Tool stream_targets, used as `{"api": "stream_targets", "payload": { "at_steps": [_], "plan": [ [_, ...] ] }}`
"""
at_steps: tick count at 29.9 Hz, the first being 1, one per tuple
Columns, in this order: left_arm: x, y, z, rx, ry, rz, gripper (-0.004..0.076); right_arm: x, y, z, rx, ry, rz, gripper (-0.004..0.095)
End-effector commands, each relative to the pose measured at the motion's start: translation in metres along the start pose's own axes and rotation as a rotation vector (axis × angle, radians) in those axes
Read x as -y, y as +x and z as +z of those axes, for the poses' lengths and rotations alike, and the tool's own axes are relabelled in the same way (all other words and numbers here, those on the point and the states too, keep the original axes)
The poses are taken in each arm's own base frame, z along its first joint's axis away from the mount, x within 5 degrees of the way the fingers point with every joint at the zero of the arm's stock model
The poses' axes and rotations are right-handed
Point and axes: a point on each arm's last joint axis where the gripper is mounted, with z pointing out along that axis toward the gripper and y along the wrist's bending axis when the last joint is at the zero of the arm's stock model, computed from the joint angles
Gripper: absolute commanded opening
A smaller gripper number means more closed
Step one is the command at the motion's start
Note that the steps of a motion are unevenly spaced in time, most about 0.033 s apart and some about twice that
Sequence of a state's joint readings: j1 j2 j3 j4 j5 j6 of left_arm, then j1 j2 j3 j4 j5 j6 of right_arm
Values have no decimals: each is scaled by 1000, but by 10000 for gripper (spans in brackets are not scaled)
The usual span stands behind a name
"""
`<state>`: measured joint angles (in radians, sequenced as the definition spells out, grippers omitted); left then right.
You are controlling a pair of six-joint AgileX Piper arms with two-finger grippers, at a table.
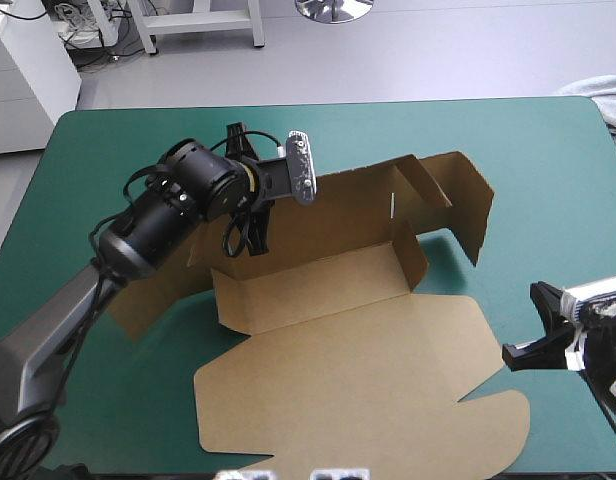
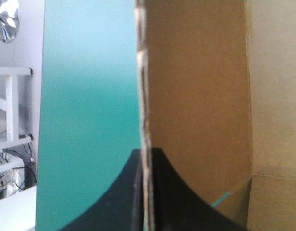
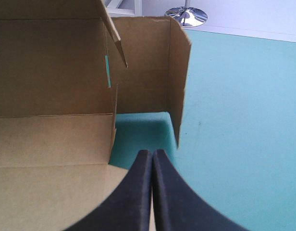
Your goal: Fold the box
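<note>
Overhead, 2 close wrists share box point(image 1: 348, 380).

1 brown box point(image 1: 338, 380) is counted on 1 teal-green table point(image 1: 488, 130). 2 black pincers are counted: the left pincer point(image 2: 147, 156) and the right pincer point(image 3: 152, 155). 1 pale cloth point(image 1: 606, 100) is seen.

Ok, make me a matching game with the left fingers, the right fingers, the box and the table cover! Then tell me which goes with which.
Things
1. left fingers
2. right fingers
3. box
4. table cover

States
A. teal-green
B. shut together, holding nothing
C. brown, back wall standing up, front part lying flat
D. shut on the edge of a raised wall

Pairs: 1-D, 2-B, 3-C, 4-A
</note>
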<state>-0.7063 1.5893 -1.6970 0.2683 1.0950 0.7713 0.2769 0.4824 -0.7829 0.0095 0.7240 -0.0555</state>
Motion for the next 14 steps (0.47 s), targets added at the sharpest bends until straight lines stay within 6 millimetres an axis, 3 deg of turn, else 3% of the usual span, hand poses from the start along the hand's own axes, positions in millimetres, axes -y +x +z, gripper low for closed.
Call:
{"api": "stream_targets", "payload": {
  "at_steps": [1,14],
  "plan": [
    [3,2,-35,115,-143,46,-10,2,-29,2,83,12,-7,-19],
    [58,8,-8,97,-274,250,-10,5,-91,35,19,9,6,-19]
  ]
}}
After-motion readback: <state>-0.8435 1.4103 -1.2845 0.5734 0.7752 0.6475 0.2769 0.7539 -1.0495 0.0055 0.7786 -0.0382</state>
